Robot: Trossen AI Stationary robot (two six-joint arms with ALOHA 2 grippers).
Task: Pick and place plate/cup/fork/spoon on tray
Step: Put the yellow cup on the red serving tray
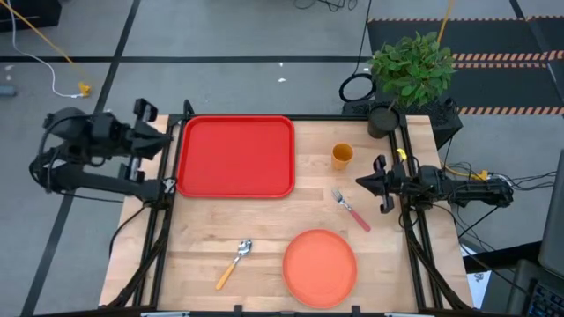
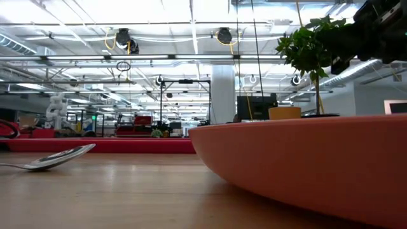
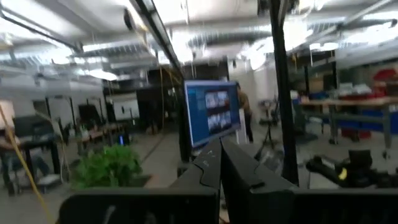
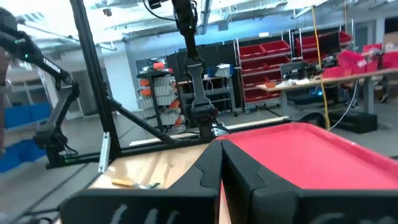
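Salmon-orange plastic fills the near edge of the wooden table (image 1: 264,220): the round flat plate (image 1: 319,267) lies nearest the front, toward the right, and beside it to the left rests the small spoon with silver metal bowl and orange handle (image 1: 234,262), its long axis slanted, bowl toward the tray and handle toward the front-left corner. Farther back, right of centre, the small fork with silver tines and pink-red handle (image 1: 351,210) also lies on a diagonal, tines toward the far side, handle toward the front-right. Just beyond it stands the small yellow-orange cylindrical cup (image 1: 342,156), upright. The large bright red rectangular tray with rounded corners (image 1: 235,156) sits at the far left, empty, so none of the four pieces has been placed yet; they look spread well apart, probably so each can be reached alone. The left arm is moving while the right one waits: the left gripper (image 1: 163,141) hangs off the tray's left edge, fingers clenched on nothing, and the right gripper (image 1: 370,182) sits at the table's right edge near the fork, likewise pinched shut and empty.
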